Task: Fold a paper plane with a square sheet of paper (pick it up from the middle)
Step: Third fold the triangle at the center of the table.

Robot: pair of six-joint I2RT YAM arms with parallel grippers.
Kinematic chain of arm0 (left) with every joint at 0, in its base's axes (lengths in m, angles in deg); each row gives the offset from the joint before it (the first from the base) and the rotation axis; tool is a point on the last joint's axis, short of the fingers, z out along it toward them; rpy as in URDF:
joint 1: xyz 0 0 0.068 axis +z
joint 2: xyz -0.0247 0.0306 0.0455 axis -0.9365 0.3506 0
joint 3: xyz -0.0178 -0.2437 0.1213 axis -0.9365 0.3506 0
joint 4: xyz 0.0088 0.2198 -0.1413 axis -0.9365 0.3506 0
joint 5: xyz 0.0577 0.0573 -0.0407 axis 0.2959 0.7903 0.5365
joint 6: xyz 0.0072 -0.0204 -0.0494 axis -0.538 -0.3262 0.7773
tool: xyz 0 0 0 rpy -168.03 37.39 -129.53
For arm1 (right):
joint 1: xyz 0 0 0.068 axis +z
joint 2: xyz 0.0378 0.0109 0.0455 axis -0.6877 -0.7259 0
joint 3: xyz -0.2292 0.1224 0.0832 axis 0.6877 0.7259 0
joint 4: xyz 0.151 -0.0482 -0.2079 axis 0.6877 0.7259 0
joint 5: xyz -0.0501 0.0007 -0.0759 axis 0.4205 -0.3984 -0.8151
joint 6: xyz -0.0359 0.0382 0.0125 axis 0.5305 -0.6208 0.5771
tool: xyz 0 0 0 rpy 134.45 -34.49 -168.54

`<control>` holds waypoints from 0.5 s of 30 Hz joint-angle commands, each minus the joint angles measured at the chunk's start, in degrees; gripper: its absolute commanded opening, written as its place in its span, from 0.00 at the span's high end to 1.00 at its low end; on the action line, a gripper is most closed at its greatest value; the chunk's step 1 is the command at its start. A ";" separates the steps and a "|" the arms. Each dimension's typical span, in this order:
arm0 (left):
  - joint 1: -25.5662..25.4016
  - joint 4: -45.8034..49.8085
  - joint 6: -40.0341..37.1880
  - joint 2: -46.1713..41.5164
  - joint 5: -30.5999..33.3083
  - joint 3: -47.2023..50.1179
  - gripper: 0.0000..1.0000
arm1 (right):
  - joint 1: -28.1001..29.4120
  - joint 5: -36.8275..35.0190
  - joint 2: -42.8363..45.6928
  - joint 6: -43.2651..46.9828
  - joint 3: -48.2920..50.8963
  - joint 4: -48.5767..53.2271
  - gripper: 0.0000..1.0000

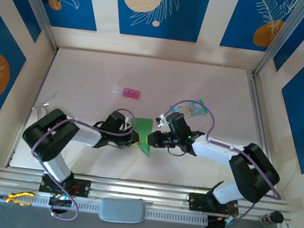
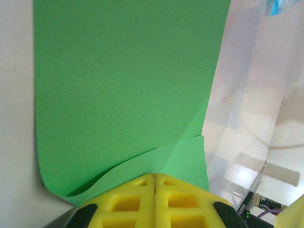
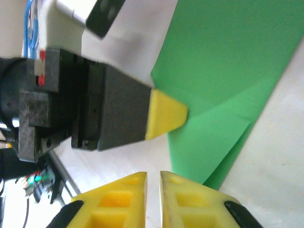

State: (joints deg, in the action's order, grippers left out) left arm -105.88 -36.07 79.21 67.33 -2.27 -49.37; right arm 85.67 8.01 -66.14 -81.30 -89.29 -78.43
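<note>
1. Near the middle of the bench (image 1: 89, 77), a little toward 6 o'clock: the square sheet of paper (image 1: 144, 131), bright green, between the tips of the two arms.
2. Already creased, with one layer folded over another. In the left wrist view, a lower strip showing past the upper edge, and the fold curling up slightly at the 7 o'clock corner.
3. On the 9 o'clock side of the sheet: the left fingers (image 2: 155, 183), pressed fully together with no gap, tips right at the edge of the paper. Cannot tell whether pinching the paper or only pressing on it.
4. On the 3 o'clock side of the sheet, just beside its edge: the right fingers (image 1: 154, 139), almost closed with only a narrow slit, nothing held between them.
5. At 11 o'clock from the sheet, well apart and flat on the bench: a small pink block (image 1: 126, 92).
6. At 2 o'clock from the sheet, beyond the right wrist: a pale blue packet (image 1: 196, 108).
</note>
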 commanded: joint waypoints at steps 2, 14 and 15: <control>-1.01 4.81 -1.88 1.16 2.18 -0.01 0.99 | 3.37 4.55 -3.36 -4.13 -3.65 4.32 0.92; -1.11 4.99 -2.26 1.09 2.25 0.06 0.99 | 5.76 0.30 -12.26 -3.14 -10.41 10.48 0.95; -1.11 4.99 -2.25 1.05 2.21 0.08 0.99 | 5.77 0.11 -12.68 -3.14 -10.42 10.49 0.95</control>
State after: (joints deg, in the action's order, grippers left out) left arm -105.99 -35.66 78.79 67.33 -2.11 -49.57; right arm 91.33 8.55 -77.29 -84.27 -98.51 -70.91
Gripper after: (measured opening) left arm 0.061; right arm 0.053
